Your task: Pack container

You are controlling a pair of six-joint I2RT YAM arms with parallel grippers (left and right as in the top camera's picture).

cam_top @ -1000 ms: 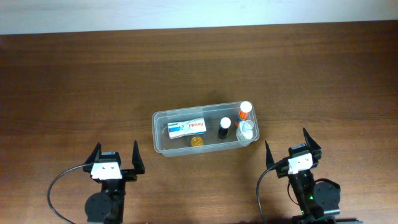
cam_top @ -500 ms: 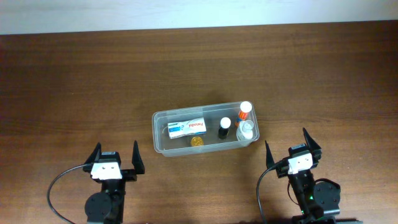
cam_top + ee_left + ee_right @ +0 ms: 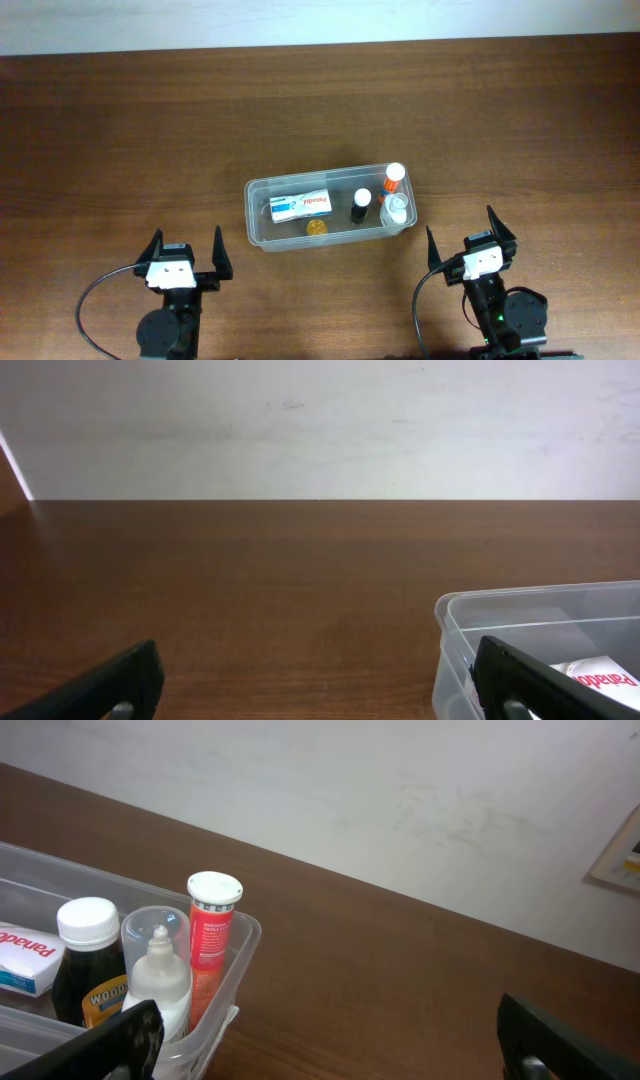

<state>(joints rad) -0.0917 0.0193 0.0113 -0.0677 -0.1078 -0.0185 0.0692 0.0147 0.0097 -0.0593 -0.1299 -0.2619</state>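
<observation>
The clear plastic container (image 3: 258, 232) sits mid-table. Inside are a white box with blue print (image 3: 301, 206), a dark bottle with a white cap (image 3: 361, 206), an orange tube with a white cap (image 3: 392, 180), a clear bottle (image 3: 397, 209) and a small gold round thing (image 3: 316, 228). My left gripper (image 3: 186, 252) is open and empty, near the table's front, left of the container. My right gripper (image 3: 461, 238) is open and empty, front right of it. The container's corner shows in the left wrist view (image 3: 452, 622). The right wrist view shows the orange tube (image 3: 211, 935) and the clear bottle (image 3: 160, 975).
The brown wooden table (image 3: 120, 130) stretches round the container to a white wall at the back. A framed edge (image 3: 618, 855) shows on the wall at the right in the right wrist view.
</observation>
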